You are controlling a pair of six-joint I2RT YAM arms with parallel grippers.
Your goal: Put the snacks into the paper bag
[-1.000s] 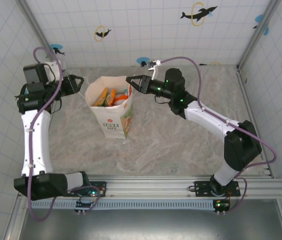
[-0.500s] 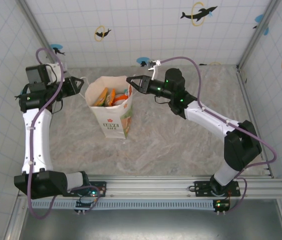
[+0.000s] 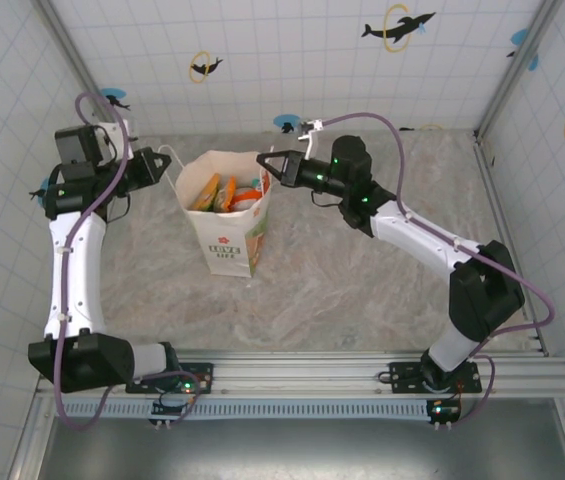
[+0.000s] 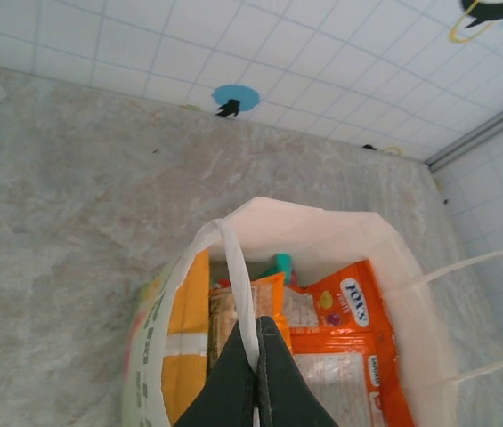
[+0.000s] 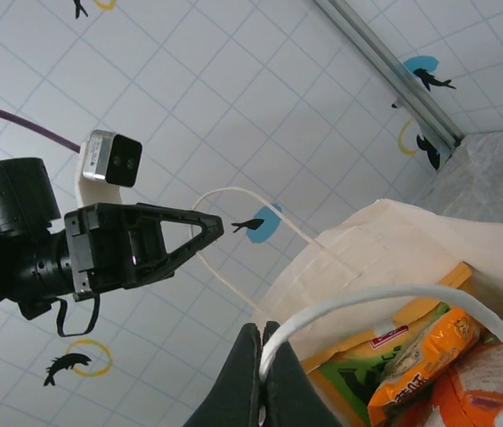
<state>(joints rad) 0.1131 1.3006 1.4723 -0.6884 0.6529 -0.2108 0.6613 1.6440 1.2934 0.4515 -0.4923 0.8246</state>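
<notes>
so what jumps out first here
A white paper bag stands mid-table, stuffed with bright orange and yellow snack packets. The left pincer and the right pincer each pinch one thin loop handle from opposite sides.

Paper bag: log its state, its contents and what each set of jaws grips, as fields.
bag: paper bag, upright on the table, mouth open
contents: snacks inside, with orange, yellow and green packets showing
left jaws: shut on left-side handle
right jaws: shut on right-side handle
</notes>
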